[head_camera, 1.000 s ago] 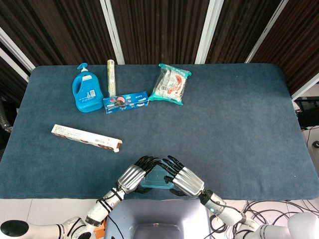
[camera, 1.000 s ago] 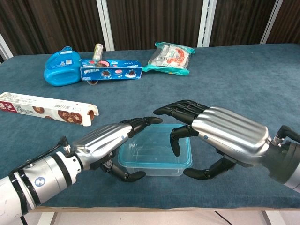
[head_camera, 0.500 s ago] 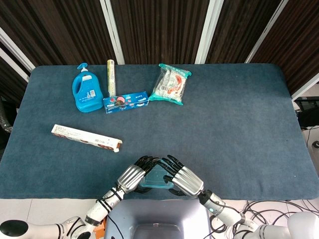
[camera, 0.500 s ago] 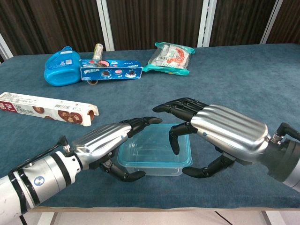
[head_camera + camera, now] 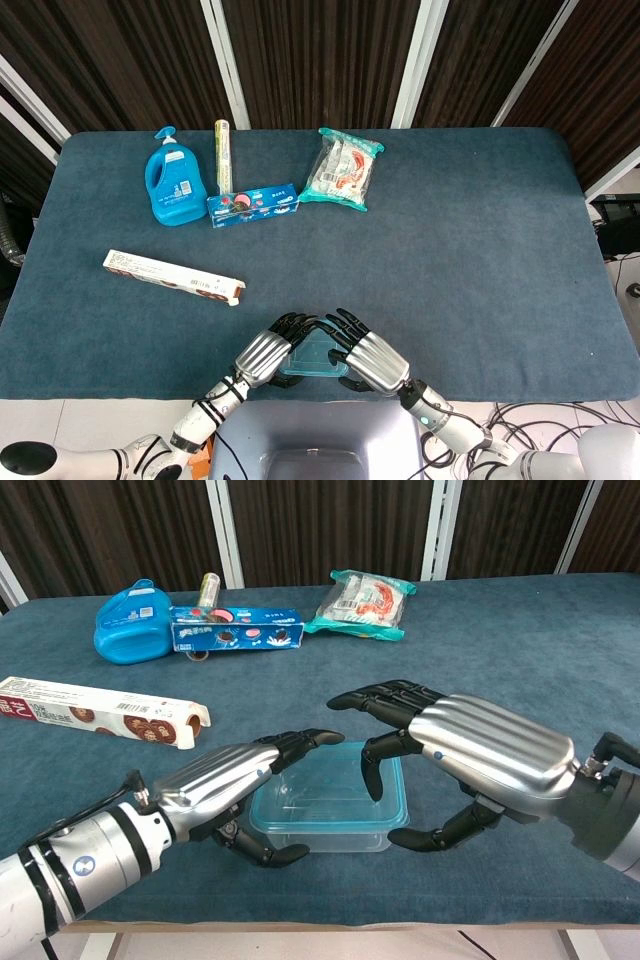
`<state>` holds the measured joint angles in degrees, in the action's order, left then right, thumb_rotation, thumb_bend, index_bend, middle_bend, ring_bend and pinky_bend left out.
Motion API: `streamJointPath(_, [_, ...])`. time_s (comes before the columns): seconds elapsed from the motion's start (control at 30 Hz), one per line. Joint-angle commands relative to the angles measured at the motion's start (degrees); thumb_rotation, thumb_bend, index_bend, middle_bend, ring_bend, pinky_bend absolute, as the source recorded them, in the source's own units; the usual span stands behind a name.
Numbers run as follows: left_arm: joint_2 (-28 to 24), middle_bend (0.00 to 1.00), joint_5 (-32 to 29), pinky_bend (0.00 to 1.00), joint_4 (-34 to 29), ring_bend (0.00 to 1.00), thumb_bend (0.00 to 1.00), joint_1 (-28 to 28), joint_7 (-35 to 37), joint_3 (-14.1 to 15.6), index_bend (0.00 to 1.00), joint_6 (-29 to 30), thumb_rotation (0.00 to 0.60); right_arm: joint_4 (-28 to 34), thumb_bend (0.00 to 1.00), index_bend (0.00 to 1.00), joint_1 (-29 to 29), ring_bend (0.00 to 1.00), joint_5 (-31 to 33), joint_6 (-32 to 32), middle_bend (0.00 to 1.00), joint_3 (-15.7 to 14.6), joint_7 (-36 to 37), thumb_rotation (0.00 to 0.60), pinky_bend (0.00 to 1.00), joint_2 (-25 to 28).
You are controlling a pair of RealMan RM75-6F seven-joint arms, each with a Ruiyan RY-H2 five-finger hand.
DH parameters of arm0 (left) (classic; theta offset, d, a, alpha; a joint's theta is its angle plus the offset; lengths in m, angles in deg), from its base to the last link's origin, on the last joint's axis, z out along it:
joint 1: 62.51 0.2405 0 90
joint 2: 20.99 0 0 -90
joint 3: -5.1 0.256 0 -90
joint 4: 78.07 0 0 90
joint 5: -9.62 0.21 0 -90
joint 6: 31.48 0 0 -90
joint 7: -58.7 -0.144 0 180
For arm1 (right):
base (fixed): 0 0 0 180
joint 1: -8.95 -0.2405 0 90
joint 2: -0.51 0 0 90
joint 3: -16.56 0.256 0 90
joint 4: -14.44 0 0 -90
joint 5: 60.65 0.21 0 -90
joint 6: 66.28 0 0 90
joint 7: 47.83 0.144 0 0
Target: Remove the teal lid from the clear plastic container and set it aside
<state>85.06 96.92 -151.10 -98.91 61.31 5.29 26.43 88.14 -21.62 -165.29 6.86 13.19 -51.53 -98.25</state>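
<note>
The clear plastic container with its teal lid [image 5: 325, 798] sits at the table's near edge, small and partly covered in the head view [image 5: 314, 357]. My left hand [image 5: 225, 785] [image 5: 264, 353] grips the container's left side, fingers over the far edge and thumb at the near left corner. My right hand [image 5: 470, 750] [image 5: 372, 358] arches over the lid's right side. Its fingertips hang just above the lid, and its thumb tip is by the near right corner. The lid lies flat on the container.
A long biscuit box [image 5: 100, 712] lies at the left. At the back are a blue soap bottle [image 5: 130, 622], a blue cookie box [image 5: 235, 628], a tube [image 5: 223, 155] and a snack bag [image 5: 362, 602]. The table's near edge [image 5: 400, 905] runs just below the hands.
My right hand has risen slightly and shifted a little toward the back over the lid. The left hand and the container stay where they were.
</note>
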Motion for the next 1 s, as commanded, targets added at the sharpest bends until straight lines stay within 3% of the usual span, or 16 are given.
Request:
streamJointPath(0.03, [0.0, 0.19, 0.0, 0.18, 0.1, 0.1, 0.28, 0.0, 0.0, 0.0, 0.04, 0.0, 0.6, 0.2, 0.19, 0.54, 0.0, 0.0, 0.1, 0.2, 0.05, 0.0, -0.1, 0.6, 0.0, 0.1])
streamJointPath(1.0, [0.0, 0.2, 0.6, 0.18, -0.2, 0.1, 0.28, 0.1, 0.0, 0.5, 0.04, 0.0, 0.6, 2.0, 0.22, 0.54, -1.1, 0.0, 0.8, 0.5, 0.05, 1.1, -0.9, 0.6, 0.0, 1.1])
